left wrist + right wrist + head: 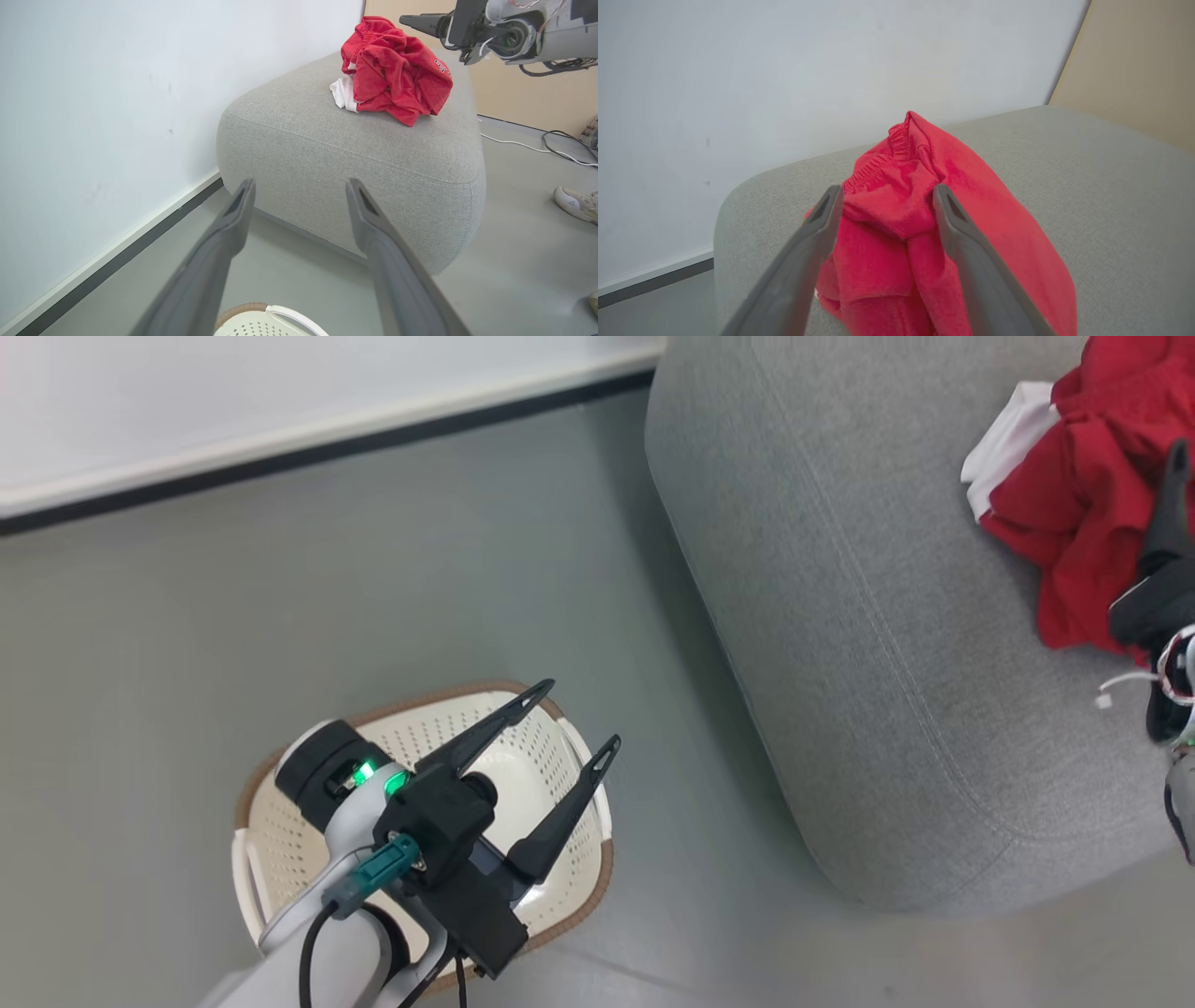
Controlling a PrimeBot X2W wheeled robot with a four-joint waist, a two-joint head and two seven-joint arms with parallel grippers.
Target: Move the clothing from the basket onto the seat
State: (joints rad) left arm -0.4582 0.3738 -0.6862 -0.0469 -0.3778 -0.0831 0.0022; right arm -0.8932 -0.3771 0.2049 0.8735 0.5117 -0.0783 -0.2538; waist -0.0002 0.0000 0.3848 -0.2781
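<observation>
Clothing (1064, 485) lies in a crumpled red heap on the seat (840, 616). What shows of the basket (280, 831) on the floor (280, 616) looks empty (left arm (317, 933) hides part), so the task looks barely started. Right hand (888, 189) hovers at the heap, fingers spread wide, gripping nothing; left hand (580, 714) is wide open and empty over the basket.

The seat (840, 616) is upholstered in woven cloth, matt and slightly coarse, with stitched seams. The clothing (1074, 495) is soft, crumpled matt cloth with a gathered elastic band. The basket (551, 770) is smooth perforated plastic with a faint sheen. The left hand (580, 714) has dark matt fingers that look like plastic. The floor (373, 569) is smooth and matt, as is the wall (93, 93).
</observation>
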